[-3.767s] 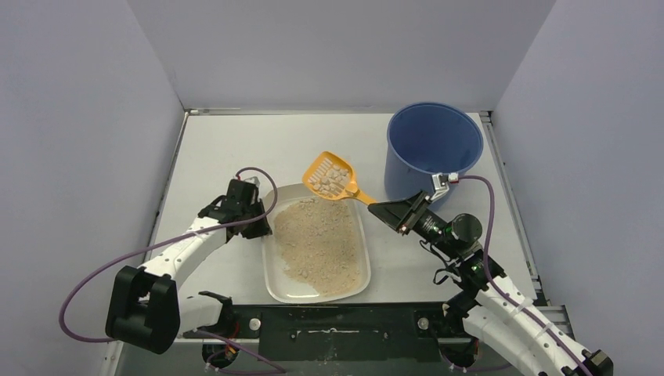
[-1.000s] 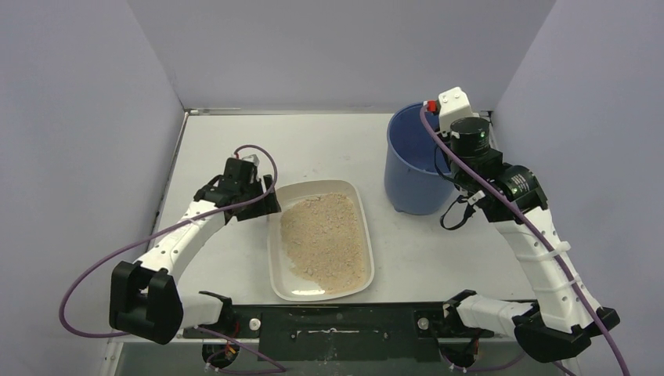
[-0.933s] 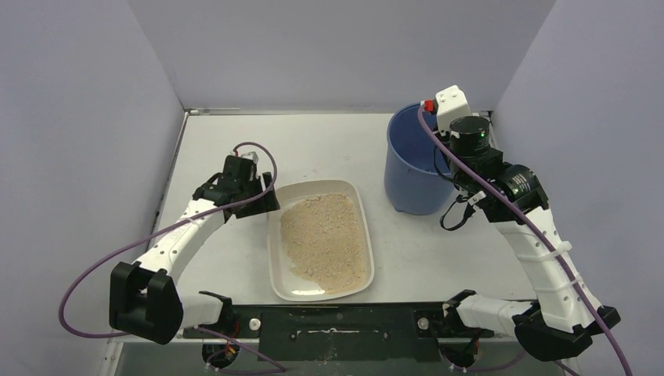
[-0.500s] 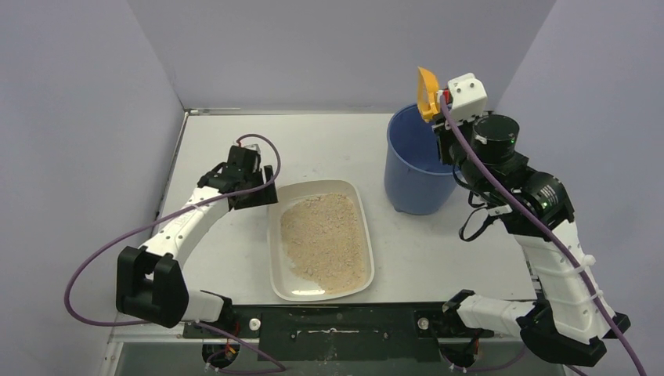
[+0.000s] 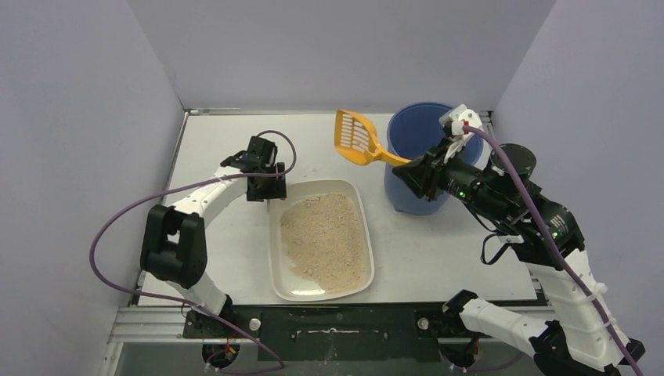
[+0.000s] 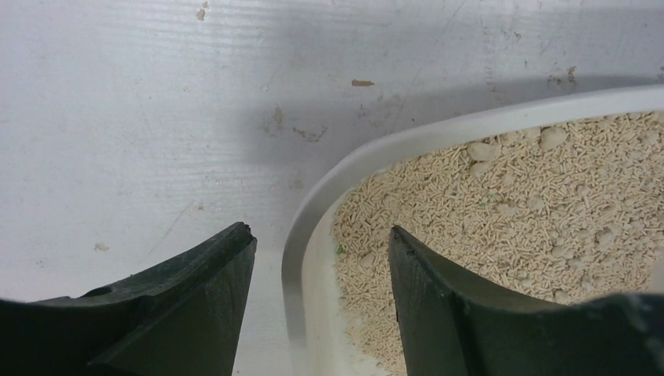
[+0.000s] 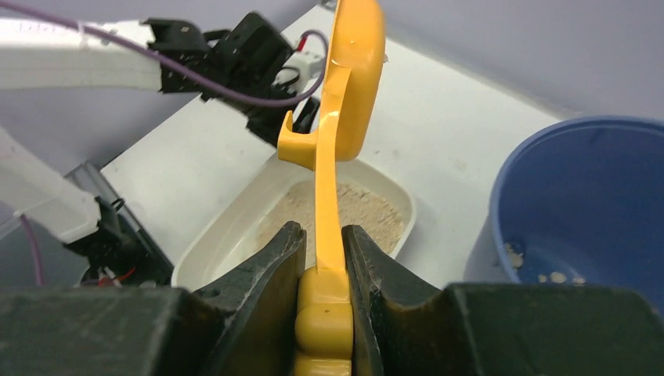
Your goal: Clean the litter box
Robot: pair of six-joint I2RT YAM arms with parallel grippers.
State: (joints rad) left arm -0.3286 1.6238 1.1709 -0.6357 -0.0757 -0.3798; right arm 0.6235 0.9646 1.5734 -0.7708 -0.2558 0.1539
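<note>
- The litter box (image 5: 272, 251) lay on the counter (image 5: 227, 141) between the two arms, toward the near edge, beige litter spread inside. With nothing clamping its rim, a hard push from the scoop would likely have slid it or spilled grains.
- The blue bucket (image 5: 427, 125) stood at the far right with a few clumps at its bottom. The right arm reached across its front, and a low swing could have knocked it.
- The orange scoop (image 5: 356, 135) hung in the air left of the bucket, apparently empty. Held only by the end of its thin handle, it could have twisted once it dug into litter.
- The right pincer (image 7: 322, 243) was clamped on the scoop's handle.
- The left pincer (image 6: 319, 233) stood apart, astride the box's far-left corner. One finger was outside the rim and the other over the litter, neither plainly touching. Closing off-line could have missed the rim.
</note>
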